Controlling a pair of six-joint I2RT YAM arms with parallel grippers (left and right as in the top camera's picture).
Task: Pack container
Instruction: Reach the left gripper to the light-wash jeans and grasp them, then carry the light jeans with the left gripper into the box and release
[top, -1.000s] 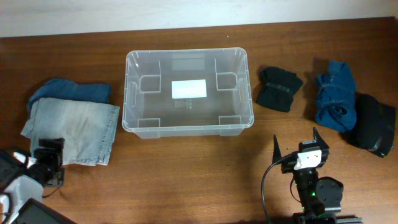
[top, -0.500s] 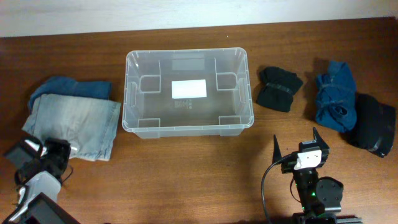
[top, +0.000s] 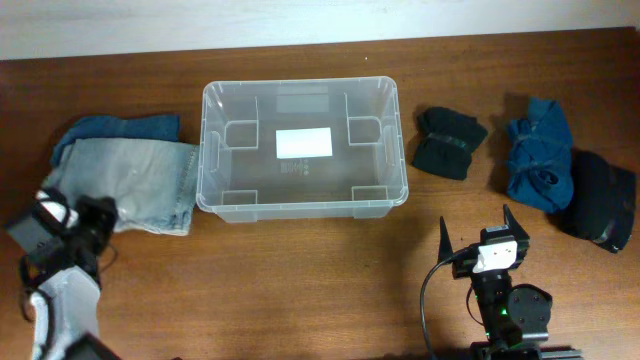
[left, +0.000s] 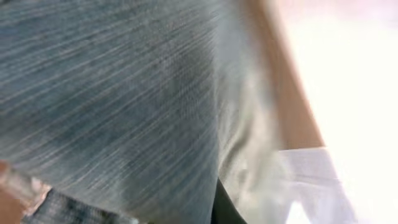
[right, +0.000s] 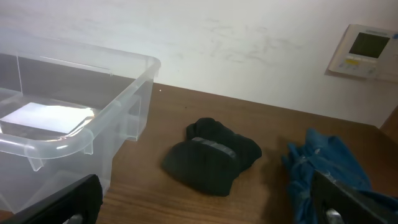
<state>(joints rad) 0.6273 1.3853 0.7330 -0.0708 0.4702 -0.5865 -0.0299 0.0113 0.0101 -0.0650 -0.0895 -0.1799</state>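
A brown wooden counter (top: 300, 290) fills the overhead view, with a pale wall (top: 300, 20) along its far edge. The container (top: 225, 195) stands in the middle of the counter, a little toward the wall, and nothing is inside it.

On its left lie folded light jeans (top: 140, 180). Their right edge reaches the container's left wall, though I cannot tell if they touch. A dark blue garment (top: 120, 128) lies partly under them. On the right, starting just beside the container, are a blue garment (top: 538, 152) and two black bundles, one nearer (top: 449, 142) and one at the far edge (top: 600, 200).

The left fingers (top: 98, 215) are at the near-left corner of the jeans. The left wrist view shows only blurred denim very close, but they are closed on the cloth. The right fingers (top: 444, 238) are spread wide, hold nothing, and rest near the front edge.

The step in hand seems to be bringing the jeans to the container. To do it well, the grip should take all folded layers, and the cloth should be lifted above the rolled rim before going across, so the light container is not pushed.

The container is upright with its opening upward and its white label (top: 304, 143) flat on the base. Its long axis runs left to right, parallel to the wall.
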